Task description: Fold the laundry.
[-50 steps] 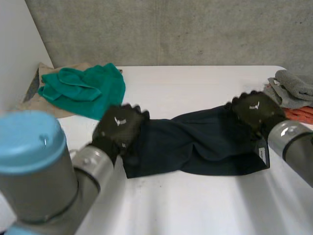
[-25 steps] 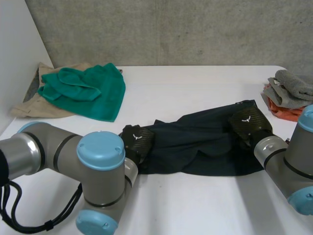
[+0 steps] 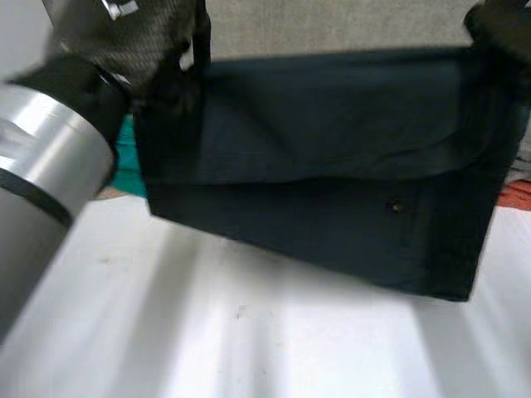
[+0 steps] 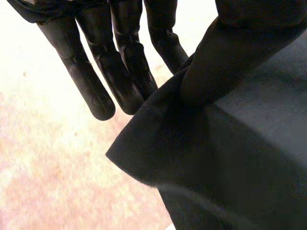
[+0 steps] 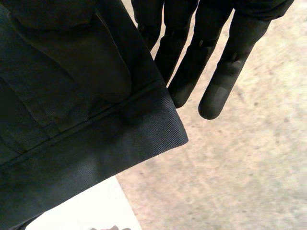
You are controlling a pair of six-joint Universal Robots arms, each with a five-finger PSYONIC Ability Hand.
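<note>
Above the table (image 3: pixel 249 348), left robot hand (image 3: pixel 124 41) and right robot hand (image 3: pixel 502 21) pinch the dark cloth (image 3: pixel 332 149) (top corners).

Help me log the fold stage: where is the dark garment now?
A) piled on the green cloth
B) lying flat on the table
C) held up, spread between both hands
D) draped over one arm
C: the dark garment hangs spread between the left hand and right hand, each pinching a top corner.

Dark cloth (image 3: pixel 332 166) hangs across; table (image 3: pixel 249 348) below lies open.
</note>
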